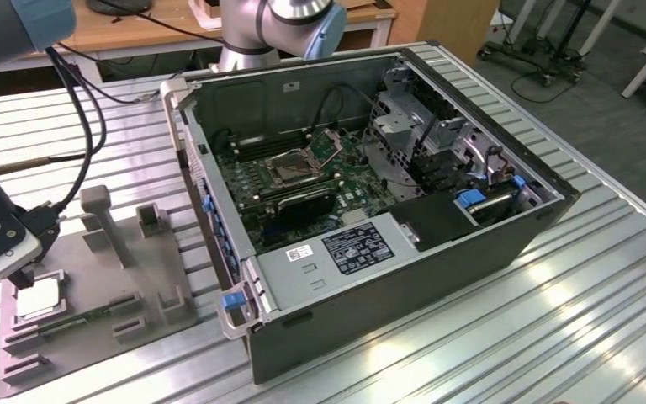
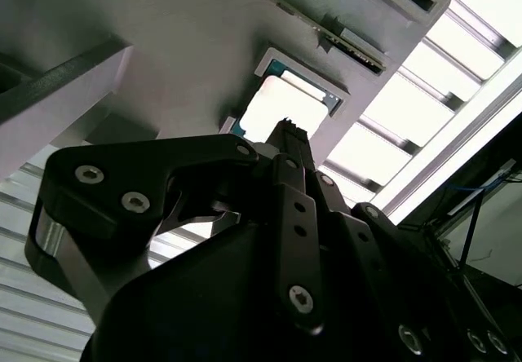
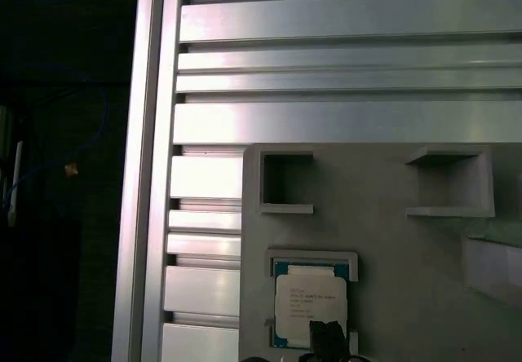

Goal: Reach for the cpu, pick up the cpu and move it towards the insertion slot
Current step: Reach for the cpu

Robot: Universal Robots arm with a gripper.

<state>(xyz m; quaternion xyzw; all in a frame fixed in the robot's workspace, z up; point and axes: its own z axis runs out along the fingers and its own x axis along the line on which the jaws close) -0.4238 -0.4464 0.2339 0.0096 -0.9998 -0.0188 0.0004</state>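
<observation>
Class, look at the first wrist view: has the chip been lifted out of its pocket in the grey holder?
No, the chip lies flat inside its framed pocket on the grey holder.

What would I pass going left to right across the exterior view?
cpu → grey post → insertion slot → blue tab

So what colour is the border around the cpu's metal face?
Blue-green, edging the silvery-white face of the cpu; clearest in the first wrist view.
</observation>
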